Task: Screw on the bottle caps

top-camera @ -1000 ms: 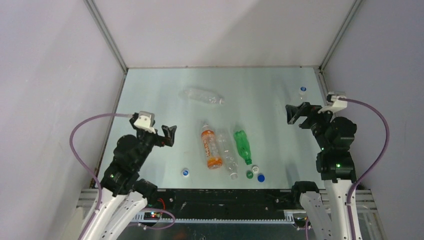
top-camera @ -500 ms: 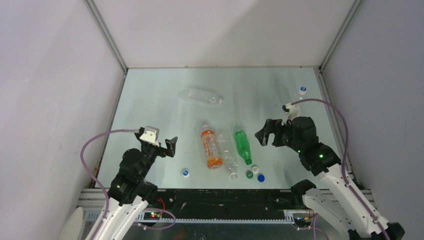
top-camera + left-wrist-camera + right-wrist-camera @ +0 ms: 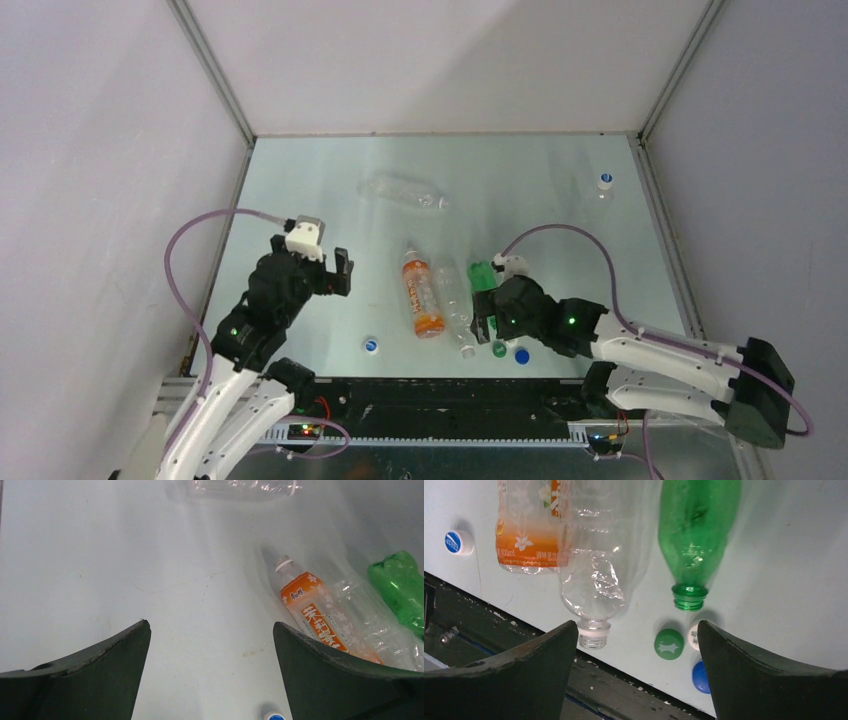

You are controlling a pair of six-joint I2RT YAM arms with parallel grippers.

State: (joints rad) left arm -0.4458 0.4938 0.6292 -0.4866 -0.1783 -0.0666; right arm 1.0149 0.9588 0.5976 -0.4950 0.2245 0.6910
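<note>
1. On the left of the worktop (image 3: pixel 300 190), the left end effector (image 3: pixel 342 272) hovers with its fingers spread wide and nothing between them. Over the last second it has only shifted a little, and it faces the orange bottle (image 3: pixel 422 295).
2. Just to its right, near the front edge, a blue-and-white cap (image 3: pixel 371 346) lies loose, where it lay a second ago.
3. At centre, three bottles lie side by side and have not moved. The orange bottle has its neck pointing away. The clear bottle (image 3: pixel 455 305) and the green bottle (image 3: pixel 696 530) have open necks pointing toward the front edge.
4. Just past the green bottle's neck sit a green cap (image 3: pixel 669 644), a white cap (image 3: pixel 694 635) and a blue cap (image 3: pixel 701 676), close together.
5. The big change is the right end effector (image 3: pixel 636 625). It has swung from the far right side across to hang over the green bottle's neck and those three caps. Its fingers are wide apart and empty.
6. Judged from this, no cap has been screwed onto these bottles yet. The right arm appears to be lining up a first grasp, probably of the green cap or its bottle.
</note>
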